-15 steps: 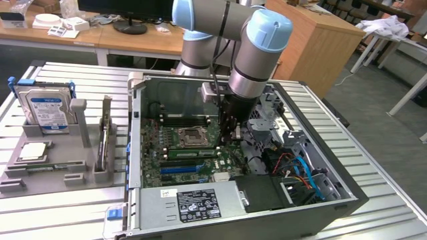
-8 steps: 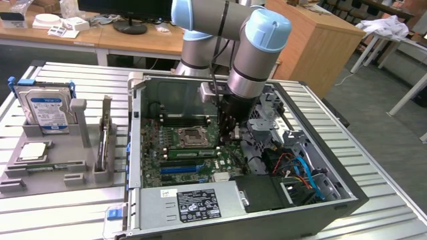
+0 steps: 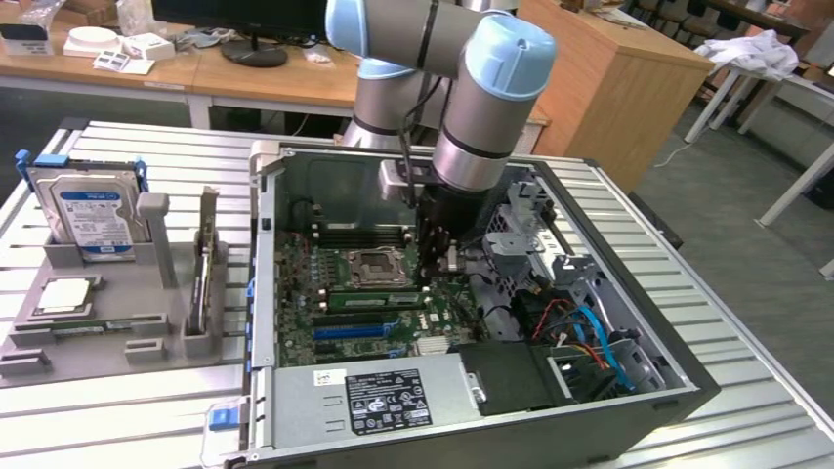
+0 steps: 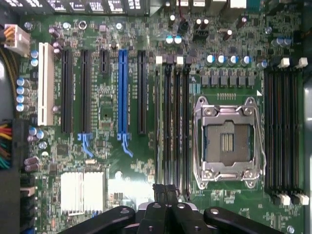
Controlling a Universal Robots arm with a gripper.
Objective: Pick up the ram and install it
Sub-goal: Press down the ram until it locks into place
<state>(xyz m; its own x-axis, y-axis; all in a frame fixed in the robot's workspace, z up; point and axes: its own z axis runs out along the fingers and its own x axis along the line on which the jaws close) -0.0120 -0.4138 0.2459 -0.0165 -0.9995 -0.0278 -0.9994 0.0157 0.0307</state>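
Reaching down into the open PC case (image 3: 612,391), the arm has its gripper (image 3: 438,262) low over the motherboard (image 3: 342,322), right beside the empty CPU socket (image 3: 371,267) on the exterior view's right. Jaws pressed together; in the wrist view the gripper (image 4: 165,191) sits at the end of the bank of slots next to the socket. The ram (image 4: 158,131) looks already seated: a green stick standing on edge in the slot of that bank farthest from the CPU socket (image 4: 227,142), with the neighbouring black memory slots (image 4: 176,126) bare. From the exterior view the same stick shows as a thin green strip (image 3: 378,298) just past the socket toward the power supply (image 3: 385,401). Can't tell whether the jaws are touching the stick's end or just above it. A second four-slot bank (image 4: 282,129) on the other side of the socket has its white clips standing. Case lies on its side on the slatted metal worktop (image 3: 117,410). Near the worktop's edge at the exterior view's left, a grey fixture (image 3: 92,313) holds a hard drive (image 3: 92,213) upright and a silver processor chip (image 3: 68,296) lying flat.
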